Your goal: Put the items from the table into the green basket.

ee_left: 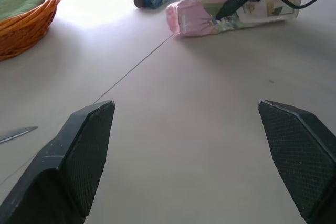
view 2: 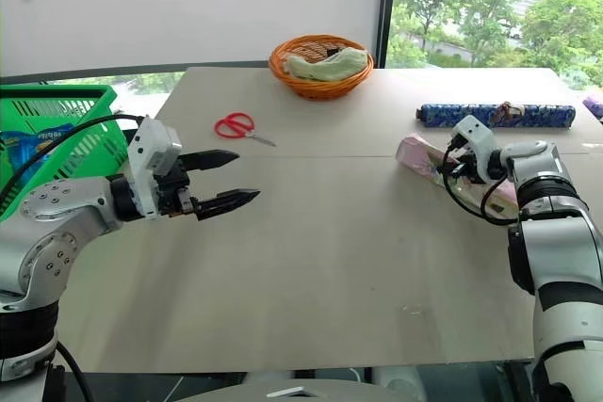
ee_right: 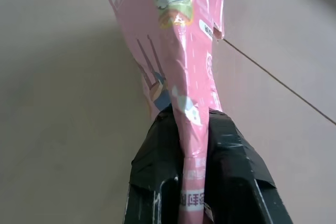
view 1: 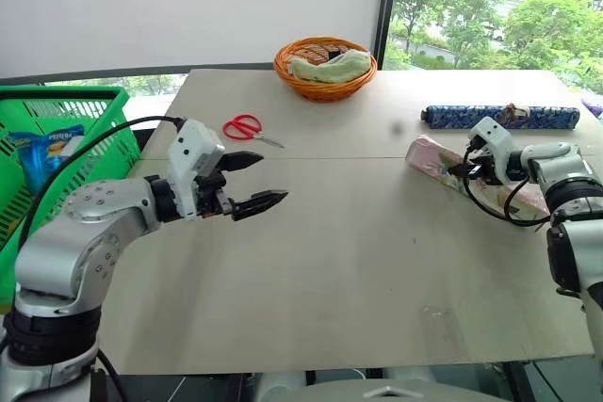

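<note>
The right gripper (ee_right: 195, 145) pinches the glossy, crinkled long pink box (ee_right: 176, 51) on the smooth matte beige worktop (view 1: 358, 270), while the left gripper (view 1: 256, 183) hovers spread wide.

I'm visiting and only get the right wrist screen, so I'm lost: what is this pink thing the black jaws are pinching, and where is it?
Observer: It's a long pink box lying on the table, on the robot's right side. The right gripper is shut on it.
Operator: Where should it go?
Observer: Into a green basket at the table's left edge; a blue packet already lies inside.
Operator: And the other arm?
Observer: The left gripper hangs over the table near the basket, jaws wide open, holding nothing.
Operator: Anything else left out?
Observer: Red scissors and a dark-blue roll.
</note>
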Motion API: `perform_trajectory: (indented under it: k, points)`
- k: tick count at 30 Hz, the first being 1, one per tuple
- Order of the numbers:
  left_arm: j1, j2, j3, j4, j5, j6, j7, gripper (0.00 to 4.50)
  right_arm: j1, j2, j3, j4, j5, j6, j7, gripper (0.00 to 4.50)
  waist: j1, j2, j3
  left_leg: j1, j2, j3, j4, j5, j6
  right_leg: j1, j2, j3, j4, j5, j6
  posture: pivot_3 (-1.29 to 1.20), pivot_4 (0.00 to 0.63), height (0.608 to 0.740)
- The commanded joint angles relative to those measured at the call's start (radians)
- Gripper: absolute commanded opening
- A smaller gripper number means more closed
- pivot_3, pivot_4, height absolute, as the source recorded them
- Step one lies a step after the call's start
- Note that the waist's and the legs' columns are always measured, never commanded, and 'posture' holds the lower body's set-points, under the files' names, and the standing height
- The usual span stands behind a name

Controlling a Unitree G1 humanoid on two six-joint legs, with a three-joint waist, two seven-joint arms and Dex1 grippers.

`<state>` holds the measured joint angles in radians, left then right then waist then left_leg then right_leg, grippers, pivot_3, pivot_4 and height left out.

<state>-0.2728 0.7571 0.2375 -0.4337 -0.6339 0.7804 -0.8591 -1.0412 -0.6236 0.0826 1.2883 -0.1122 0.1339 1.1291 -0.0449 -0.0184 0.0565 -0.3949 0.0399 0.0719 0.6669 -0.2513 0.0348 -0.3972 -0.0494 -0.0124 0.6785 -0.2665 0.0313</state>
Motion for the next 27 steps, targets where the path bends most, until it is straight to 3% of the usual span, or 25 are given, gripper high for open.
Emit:
perform_trajectory:
  k: [1, 6, 10, 14, 17, 22, 27]
  points:
    - [-0.051, -0.084, -0.007, 0.018, -0.041, -0.033, 0.055, 4.5, -0.023, 0.037, -0.052, -0.055, 0.069, -0.012, 0.087, 0.01, -0.006, 0.0, 0.0, 0.0, 0.0, 0.0, 0.001, 0.0, 0.0, 0.0, 0.001, 0.0, 0.0, 0.0, 0.0, -0.05, 0.0, 0.738]
    - [-0.127, -0.356, -0.025, 0.092, -0.091, -0.073, 0.219, 4.5, -0.072, 0.151, -0.163, -0.288, 0.264, 0.164, 0.187, 0.01, -0.051, 0.0, 0.0, 0.0, 0.001, 0.001, 0.001, 0.0, 0.0, 0.0, 0.001, 0.002, 0.001, 0.001, 0.0, -0.08, 0.0, 0.738]
    - [-0.157, -0.496, -0.045, 0.18, -0.074, -0.116, 0.287, 4.5, -0.009, 0.27, -0.242, -0.727, 0.508, 0.523, 0.115, 0.01, -0.067, 0.002, 0.0, -0.001, 0.004, -0.001, 0.001, 0.0, -0.001, -0.001, 0.001, 0.001, 0.004, 0.002, -0.001, -0.1, 0.0, 0.738]
    - [-0.204, -0.551, -0.055, 0.241, -0.099, -0.147, 0.275, 4.5, 0.102, 0.353, -0.213, -1.108, 0.653, 0.741, 0.003, 0.01, -0.046, 0.003, -0.002, -0.005, 0.004, -0.003, 0.001, 0.002, -0.004, -0.004, 0.001, -0.001, 0.004, 0.001, -0.001, -0.12, 0.0, 0.738]
    - [-0.257, -0.602, -0.012, 0.269, -0.172, -0.15, 0.29, 4.5, 0.16, 0.392, -0.193, -1.27, 0.723, 0.824, -0.07, 0.01, -0.035, 0.003, -0.002, -0.008, 0.001, -0.003, 0.002, 0.001, -0.002, -0.004, -0.001, -0.001, 0.001, 0.001, 0.0, -0.13, 0.0, 0.738]
    - [-0.268, -0.62, 0.016, 0.243, -0.359, -0.029, 0.276, 4.5, 0.193, 0.444, -0.207, -1.35, 0.804, 0.875, -0.168, 0.01, -0.049, 0.003, -0.002, -0.008, -0.002, 0.001, 0.004, -0.003, 0.005, -0.005, -0.003, 0.001, -0.001, 0.004, 0.004, -0.14, 0.0, 0.738]
    - [-0.187, -0.534, -0.089, 0.183, -0.356, 0.057, 0.169, 4.5, 0.164, 0.488, -0.254, -1.337, 0.866, 0.886, -0.258, 0.01, -0.078, 0.004, -0.003, -0.006, -0.001, 0.001, 0.003, -0.003, 0.004, -0.005, 0.003, 0.002, 0.001, 0.004, 0.004, -0.15, 0.0, 0.738]
